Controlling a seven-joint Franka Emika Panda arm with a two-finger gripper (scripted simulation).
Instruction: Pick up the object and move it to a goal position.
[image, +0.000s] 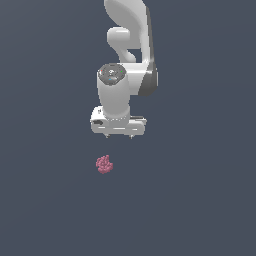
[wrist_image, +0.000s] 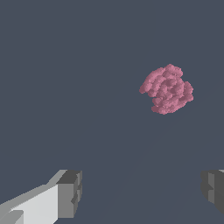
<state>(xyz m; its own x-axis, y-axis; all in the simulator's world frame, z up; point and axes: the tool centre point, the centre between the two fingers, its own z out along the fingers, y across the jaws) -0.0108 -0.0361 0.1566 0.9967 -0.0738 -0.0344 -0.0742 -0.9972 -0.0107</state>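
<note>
The object (image: 104, 164) is a small pink-red lumpy cluster of tiny beads lying on the dark grey floor, below the arm in the exterior view. My white gripper (image: 119, 136) hangs above and behind it, a little to the exterior view's right, not touching it. In the wrist view the object (wrist_image: 166, 89) lies ahead of my gripper (wrist_image: 142, 192), outside the gap. The two grey fingertips (wrist_image: 70, 192) stand far apart with nothing between them, so the gripper is open.
The white arm (image: 129, 45) rises behind the gripper toward the upper edge of the exterior view. A plain dark grey floor (image: 200, 200) fills everything else.
</note>
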